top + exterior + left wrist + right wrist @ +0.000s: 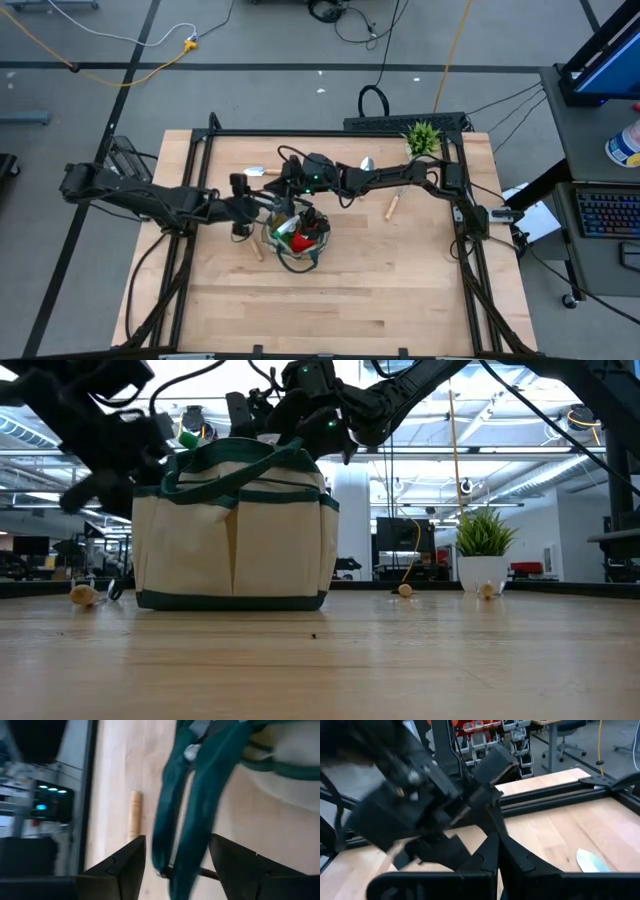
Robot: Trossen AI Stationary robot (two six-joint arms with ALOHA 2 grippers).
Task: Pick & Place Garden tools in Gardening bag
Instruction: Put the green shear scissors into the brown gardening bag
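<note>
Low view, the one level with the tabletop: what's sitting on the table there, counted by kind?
Bag: 1
Potted plant: 1
Wooden handles, only the ends showing: 3
Total: 5

The gardening bag (pixel 297 240) stands upright just left of the high view's centre, a round cream tote with dark green trim and loop handles; something red and black, seemingly the glove (pixel 300 241), fills its open mouth. In the low view it sits left of centre, pockets facing the camera. One wooden-handled tool (pixel 255 247) lies just beside the bag's left side, another trowel (pixel 380 186) lies right of centre with its metal blade toward the top, and a third blade (pixel 255 171) shows upper left of the bag.
</note>
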